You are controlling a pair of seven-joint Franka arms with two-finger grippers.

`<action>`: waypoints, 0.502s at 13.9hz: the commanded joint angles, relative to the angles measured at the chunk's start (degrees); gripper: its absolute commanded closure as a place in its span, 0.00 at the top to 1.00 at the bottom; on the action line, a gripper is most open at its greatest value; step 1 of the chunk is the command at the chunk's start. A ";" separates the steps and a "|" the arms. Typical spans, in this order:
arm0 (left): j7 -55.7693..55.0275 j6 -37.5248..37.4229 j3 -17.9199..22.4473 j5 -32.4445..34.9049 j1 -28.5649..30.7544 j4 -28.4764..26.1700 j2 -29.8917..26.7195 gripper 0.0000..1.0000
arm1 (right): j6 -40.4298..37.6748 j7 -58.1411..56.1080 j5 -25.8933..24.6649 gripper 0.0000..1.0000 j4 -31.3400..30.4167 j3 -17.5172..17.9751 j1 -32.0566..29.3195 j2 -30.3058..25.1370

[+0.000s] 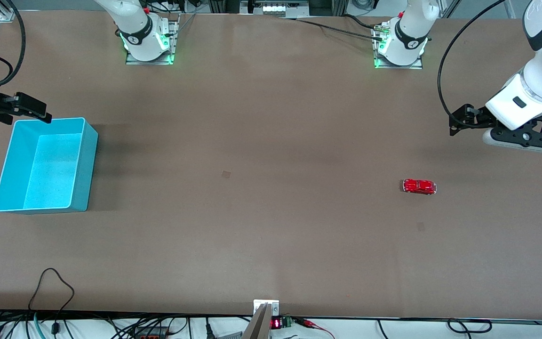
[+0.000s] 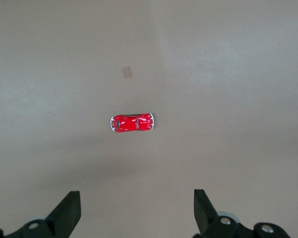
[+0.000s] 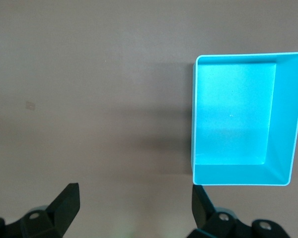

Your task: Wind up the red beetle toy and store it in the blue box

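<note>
**A:** Car [image 1: 419, 186] first. Where is it?

**B:** The little red car sits alone on the bare table [image 1: 261, 197], toward the left arm's end, on its wheels, about midway between the robots' edge and the camera's edge. Nothing touches it.

**A:** And the box?

**B:** The blue box [image 1: 83, 162] stands by the table edge at the right arm's end, well apart from the car, open side up and empty.

**A:** Hands?

**B:** The left hand [image 1: 459, 123] hangs in the air near the table edge at its own end, fingers [image 2: 67, 213] spread wide, holding nothing; its wrist view shows the car below and ahead of it. The right hand [image 1: 35, 109] hovers by the box's corner toward the robots' edge, also spread and empty. That arm looks to be waiting.

**A:** What could go wrong?

**B:** I'd say the pick-up is the weak spot. The car is tiny, glossy and rounded, and it rolls. If one finger lands before the other, it could scoot away or squirt out of the pinch. Winding likely means dragging it on its wheels, so too loose a grip would let it slip, and letting go early would send it running across the table. Then there's the long carry to the box.
</note>
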 commanded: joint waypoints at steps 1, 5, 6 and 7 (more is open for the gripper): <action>-0.03 -1.45 -0.16 -0.31 -0.05 2.42 1.23 1.00 | -0.46 0.60 1.05 1.00 0.27 0.13 -0.43 0.00; -0.03 -1.54 -0.08 -0.31 -0.05 2.42 1.23 1.00 | -0.54 0.68 1.05 1.00 0.27 0.13 -0.52 0.00; -0.03 -1.80 -0.08 -0.31 -0.05 2.42 1.23 1.00 | -0.63 0.60 1.05 1.00 0.27 0.13 -0.87 0.00; -0.03 -2.15 -0.08 -0.31 -0.05 2.42 1.23 1.00 | -0.81 0.60 1.05 1.00 0.19 0.13 -1.57 0.00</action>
